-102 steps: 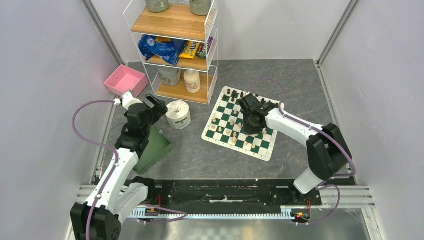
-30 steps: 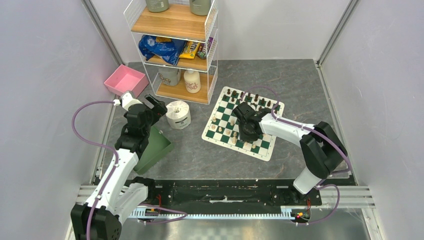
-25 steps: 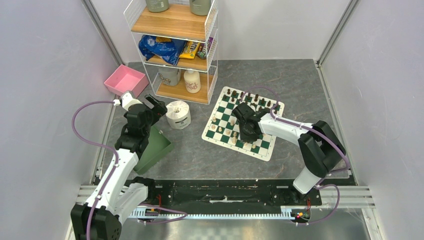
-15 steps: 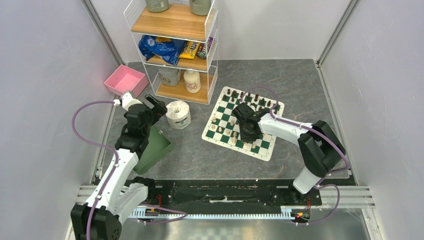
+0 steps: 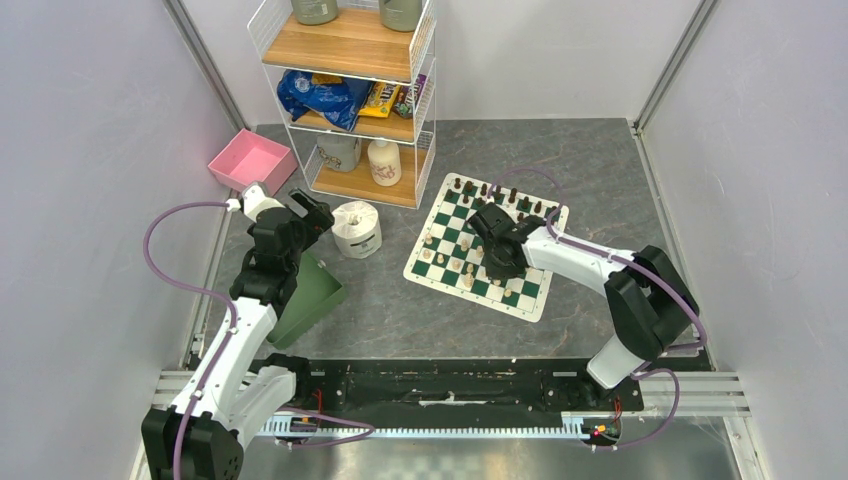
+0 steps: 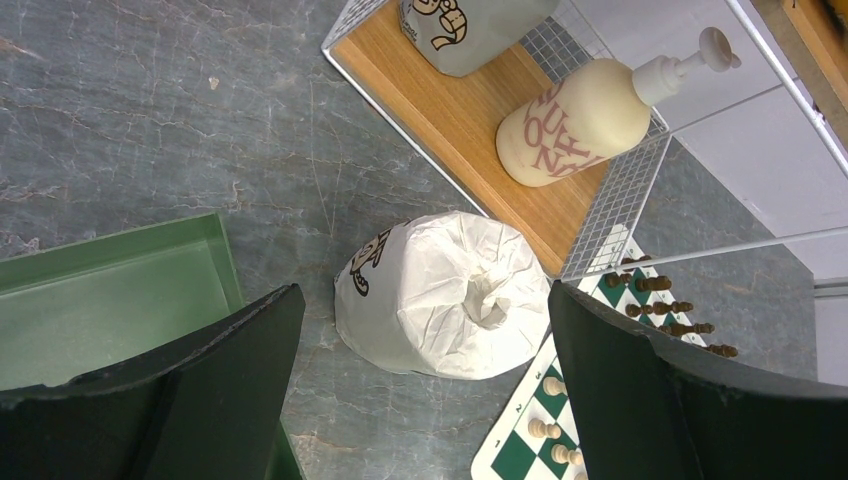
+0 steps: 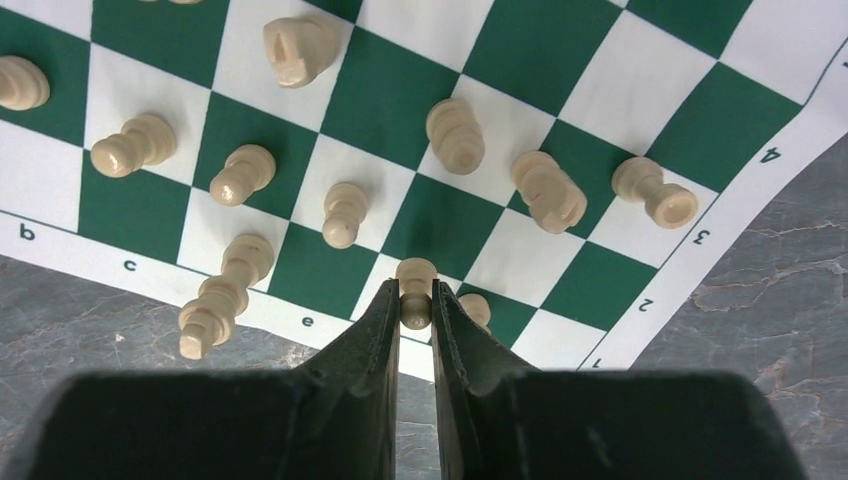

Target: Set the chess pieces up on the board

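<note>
Cream pawn [image 7: 416, 283] pinched in the right gripper [image 7: 416, 310] right at the board [image 7: 400, 90] near edge. The left gripper [image 5: 313, 215] is spread wide, well off the board's left side.

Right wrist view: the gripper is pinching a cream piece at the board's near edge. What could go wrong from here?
1. The right gripper pinches the cream piece on its narrow, rounded body; it could slip or tip as it lifts.
2. A second cream piece stands tight against one finger; a sideways move would likely knock it over onto the board.
</note>
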`<state>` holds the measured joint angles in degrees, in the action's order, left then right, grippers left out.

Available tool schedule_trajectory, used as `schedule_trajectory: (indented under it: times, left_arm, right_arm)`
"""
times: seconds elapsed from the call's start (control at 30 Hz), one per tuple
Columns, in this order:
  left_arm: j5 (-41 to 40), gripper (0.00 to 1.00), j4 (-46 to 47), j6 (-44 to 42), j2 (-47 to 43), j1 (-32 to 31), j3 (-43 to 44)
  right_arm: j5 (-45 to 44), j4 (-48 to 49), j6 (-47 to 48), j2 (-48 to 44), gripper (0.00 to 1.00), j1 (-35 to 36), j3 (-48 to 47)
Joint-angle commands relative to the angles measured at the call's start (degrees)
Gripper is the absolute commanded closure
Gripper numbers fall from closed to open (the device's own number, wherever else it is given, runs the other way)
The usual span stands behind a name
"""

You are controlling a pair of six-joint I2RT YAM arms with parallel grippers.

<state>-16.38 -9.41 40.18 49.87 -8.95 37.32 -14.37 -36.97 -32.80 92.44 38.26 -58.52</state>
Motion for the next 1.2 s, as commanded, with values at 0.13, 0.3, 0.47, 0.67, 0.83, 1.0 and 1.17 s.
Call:
schedule_trajectory:
  times: [0.13,0.3,0.47,0.67,0.83,1.0,1.17]
  left_arm:
    - [-0.2,0.00,0.6,-0.6,-0.8,0.5,0.1]
    - [-0.2,0.00,0.6,-0.6,-0.7,0.6,0.0]
    - [-0.1,0.00,0.8,-0.5,-0.6,0.6,-0.1]
    - [-0.1,0.00,0.8,-0.5,-0.8,0.7,-0.1]
    - [-0.2,0.00,0.7,-0.6,-0.8,0.7,-0.1]
    - [-0.1,0.00,0.7,-0.5,-0.8,0.8,-0.2]
    - [0.1,0.00,0.8,-0.5,-0.7,0.8,-0.3]
  right_arm:
    - [-2.2,1.4,-0.7,0.3,0.79,-2.2,0.0]
    - [-0.4,2.5,-0.9,0.7,0.78,-2.9,0.2]
    - [0.1,3.0,-1.0,1.4,0.78,-3.1,0.9]
    - [0.4,3.6,-1.1,2.7,0.77,-3.3,0.8]
    - [-0.1,3.7,-1.4,2.7,0.77,-3.4,0.9]
    - [-0.5,3.7,-1.5,0.8,0.77,-3.6,1.2]
    - [-0.8,3.8,-1.4,0.4,0.77,-3.9,1.3]
